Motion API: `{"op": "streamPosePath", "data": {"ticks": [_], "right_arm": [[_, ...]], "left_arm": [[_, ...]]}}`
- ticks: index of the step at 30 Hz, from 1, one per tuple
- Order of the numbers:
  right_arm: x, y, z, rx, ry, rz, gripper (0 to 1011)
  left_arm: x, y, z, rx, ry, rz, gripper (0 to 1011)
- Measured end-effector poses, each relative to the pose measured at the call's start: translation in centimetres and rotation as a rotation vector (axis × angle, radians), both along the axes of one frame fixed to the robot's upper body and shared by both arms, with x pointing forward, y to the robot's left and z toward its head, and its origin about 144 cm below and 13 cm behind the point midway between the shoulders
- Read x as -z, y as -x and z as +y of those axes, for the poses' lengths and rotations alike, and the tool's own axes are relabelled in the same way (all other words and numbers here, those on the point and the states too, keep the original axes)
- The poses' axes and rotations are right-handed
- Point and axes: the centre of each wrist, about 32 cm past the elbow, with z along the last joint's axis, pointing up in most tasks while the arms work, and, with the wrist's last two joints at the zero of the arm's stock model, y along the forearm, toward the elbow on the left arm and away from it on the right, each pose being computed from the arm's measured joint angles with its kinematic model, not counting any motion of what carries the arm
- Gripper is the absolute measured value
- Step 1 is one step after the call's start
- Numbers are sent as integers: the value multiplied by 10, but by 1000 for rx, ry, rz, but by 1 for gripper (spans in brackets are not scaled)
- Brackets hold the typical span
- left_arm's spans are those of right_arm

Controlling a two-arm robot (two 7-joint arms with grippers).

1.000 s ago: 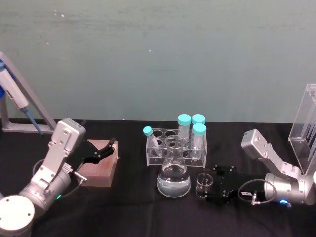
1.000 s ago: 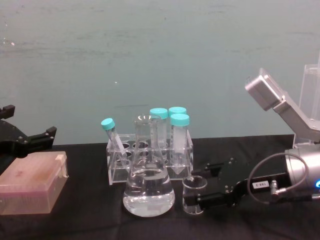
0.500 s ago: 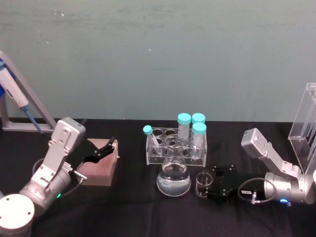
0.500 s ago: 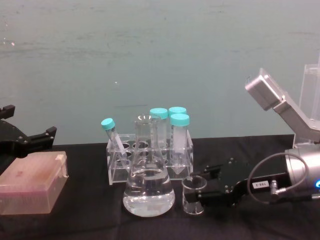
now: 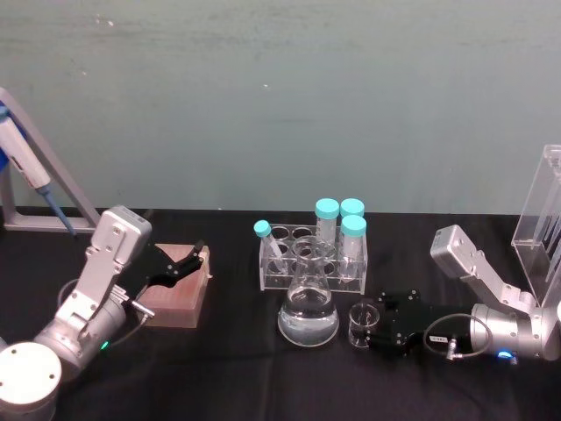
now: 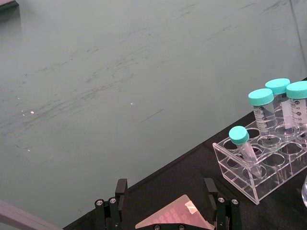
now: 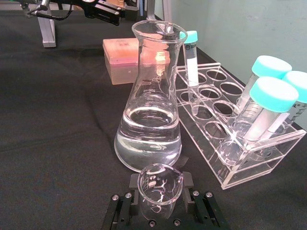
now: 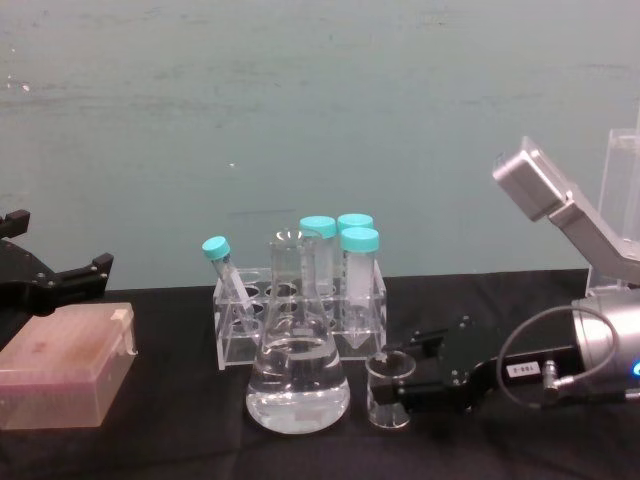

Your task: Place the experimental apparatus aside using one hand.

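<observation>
Right gripper clasps beaker, just beside flask.

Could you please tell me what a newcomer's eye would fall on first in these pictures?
The conical flask of clear liquid stands mid-table, before the rack of teal-capped tubes. Just to its right, the right gripper reaches in low, fingers clasped on a small glass beaker. The left gripper hovers open over the pink box at the left.
</observation>
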Motion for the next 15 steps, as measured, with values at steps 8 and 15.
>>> {"op": "streamPosePath", "data": {"ticks": [8, 15], "right_arm": [[2, 0, -3, 5, -23, 3, 520], [1, -1, -5, 12, -37, -6, 520]], "left_arm": [[0, 0, 0, 0, 0, 0, 1000], [0, 0, 0, 0, 0, 0, 1000]]}}
